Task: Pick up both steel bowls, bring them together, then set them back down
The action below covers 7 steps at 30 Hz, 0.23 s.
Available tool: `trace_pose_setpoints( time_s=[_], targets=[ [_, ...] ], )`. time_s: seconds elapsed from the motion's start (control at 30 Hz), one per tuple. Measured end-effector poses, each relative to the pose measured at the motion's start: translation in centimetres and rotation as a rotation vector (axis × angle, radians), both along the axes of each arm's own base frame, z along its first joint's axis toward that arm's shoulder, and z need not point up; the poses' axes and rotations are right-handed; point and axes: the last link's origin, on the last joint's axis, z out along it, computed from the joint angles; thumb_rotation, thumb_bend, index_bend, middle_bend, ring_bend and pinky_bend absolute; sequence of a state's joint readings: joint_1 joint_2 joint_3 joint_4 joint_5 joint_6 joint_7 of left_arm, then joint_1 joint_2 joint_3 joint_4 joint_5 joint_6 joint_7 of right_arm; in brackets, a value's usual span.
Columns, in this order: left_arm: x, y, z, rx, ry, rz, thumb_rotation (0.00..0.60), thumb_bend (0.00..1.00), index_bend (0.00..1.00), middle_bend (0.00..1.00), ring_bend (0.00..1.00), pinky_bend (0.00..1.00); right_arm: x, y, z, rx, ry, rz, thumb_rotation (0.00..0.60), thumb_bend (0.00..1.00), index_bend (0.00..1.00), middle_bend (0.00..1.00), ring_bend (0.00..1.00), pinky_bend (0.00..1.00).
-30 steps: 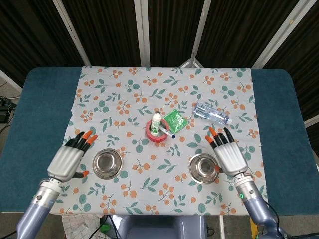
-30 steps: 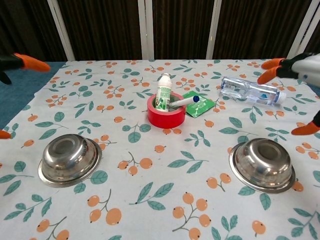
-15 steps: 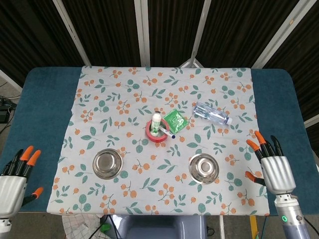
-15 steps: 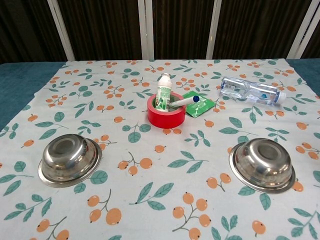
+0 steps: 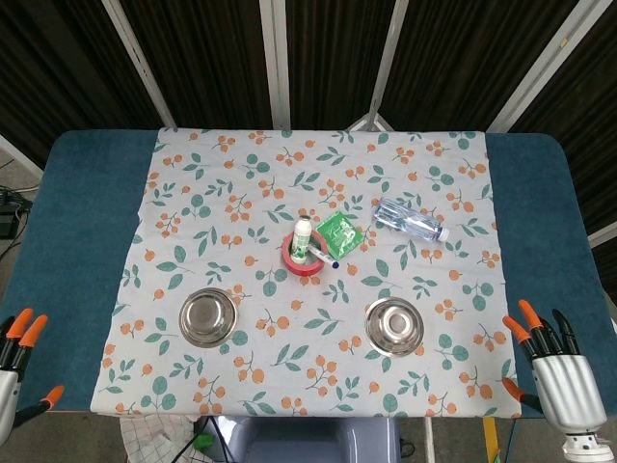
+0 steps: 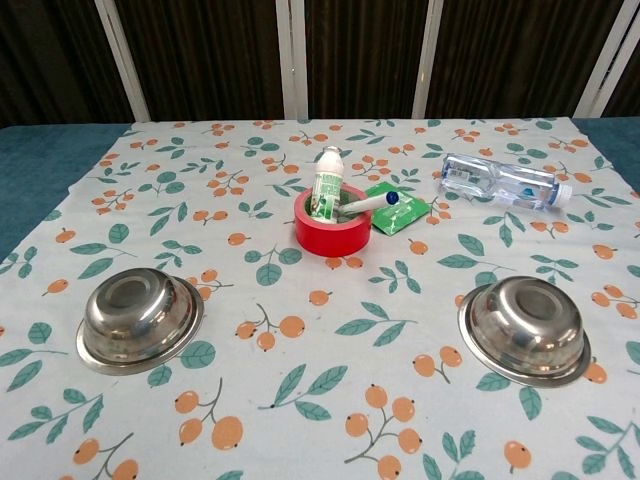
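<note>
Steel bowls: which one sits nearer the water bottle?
The steel bowl on the robot's right. The water bottle lies on its side beyond it; the left steel bowl is across the cloth, past the red tape roll.

robot lab, dark curtain backdrop, floral cloth on teal table

On the table, two steel bowls sit apart at eight and four o'clock of the red ring, while the left hand and right hand, fingers spread, hang at the lower corners.
</note>
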State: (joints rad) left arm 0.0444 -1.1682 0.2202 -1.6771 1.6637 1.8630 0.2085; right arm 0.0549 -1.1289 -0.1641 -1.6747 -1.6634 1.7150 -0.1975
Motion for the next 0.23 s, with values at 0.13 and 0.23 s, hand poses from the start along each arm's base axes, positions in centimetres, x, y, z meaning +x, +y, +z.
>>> trace_pose_setpoints(
  time_s=[0.13, 0.23],
  targets=[
    [-0.24, -0.24, 0.15, 0.011, 0.011, -0.008, 0.600, 0.00, 0.10, 0.00, 0.00, 0.21, -0.31, -0.09, 0.03, -0.002, 0.001, -0.011, 0.600, 0.13, 0.22, 0.05, 0.17, 0.00],
    [-0.48, -0.15, 0.13, 0.014, 0.021, 0.003, 0.600, 0.00, 0.10, 0.00, 0.00, 0.21, -0.58, -0.27, 0.10, -0.009, -0.005, -0.030, 0.600, 0.13, 0.22, 0.05, 0.17, 0.00]
  ],
)
